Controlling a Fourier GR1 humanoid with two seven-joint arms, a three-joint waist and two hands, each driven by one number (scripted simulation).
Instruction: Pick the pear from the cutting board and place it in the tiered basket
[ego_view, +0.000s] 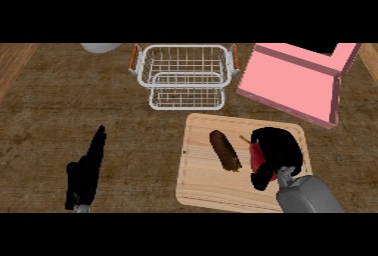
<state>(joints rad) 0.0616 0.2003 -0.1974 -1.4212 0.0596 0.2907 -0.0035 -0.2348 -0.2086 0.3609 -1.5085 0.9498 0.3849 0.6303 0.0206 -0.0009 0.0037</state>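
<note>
A red pear (255, 157) with a thin stem lies on the right half of the wooden cutting board (203, 187). My right hand (279, 147) sits over it, fingers and thumb curled round it, so only the pear's left side shows. The white wire tiered basket (184, 75) stands behind the board, at the back centre. My left hand (85, 172) rests open on the counter at the left, fingers pointing away, holding nothing.
A brown sausage-shaped item (224, 150) lies on the board just left of the pear. A pink open box (295, 82) stands at the back right, close to the basket. A white object (102, 47) shows at the back edge.
</note>
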